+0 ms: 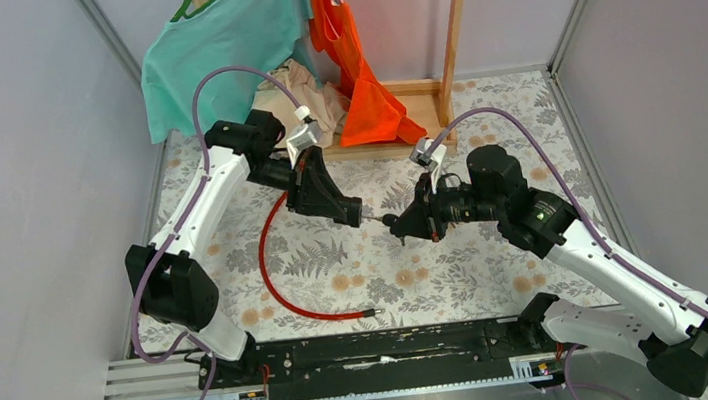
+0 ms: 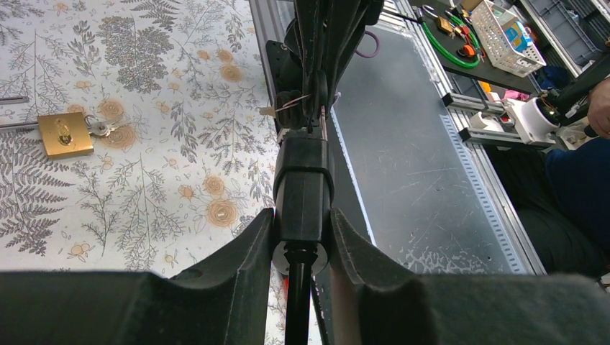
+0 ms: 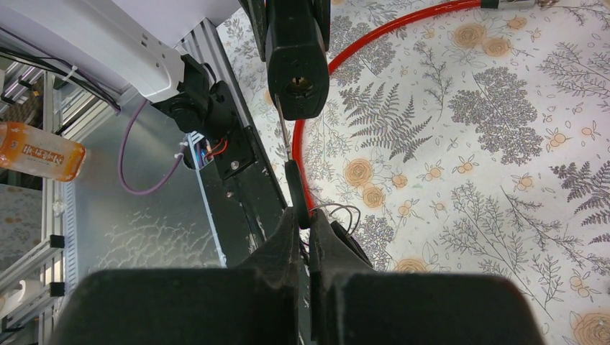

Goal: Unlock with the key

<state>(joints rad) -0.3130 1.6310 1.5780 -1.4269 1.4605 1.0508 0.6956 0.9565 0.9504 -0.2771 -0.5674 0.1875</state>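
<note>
The right fingers [image 3: 284, 248] are closed on the black head of the key [image 3: 293, 183], and the blade points straight ahead of them. The left fingers [image 2: 241, 262] are closed around the black lock [image 2: 303, 187], which stands out in front of them with its face turned to the key.

So both things are held, end to end, but I judge that the key is not yet in. In the right wrist view the keyhole shows as a dark, uncovered hole. The blade tip lies at the rim of the lock face, a little to one side of the hole. Whether it touches the rim, I cannot tell. What is left is to line up the tip, push it in and turn it.

A red cable [image 1: 272, 270] runs from the lock down to the table [image 1: 479, 276] below the left fingers. Its free end lies there, apart from the lock.

Only the right wrist view shows the keyhole. The top view shows just that the two pairs of fingers meet tip to tip. The left wrist view sees the lock from behind. It alone shows a brass padlock [image 2: 65, 134] with small keys [image 2: 101, 129] on the table, well apart to the left of the fingers.
</note>
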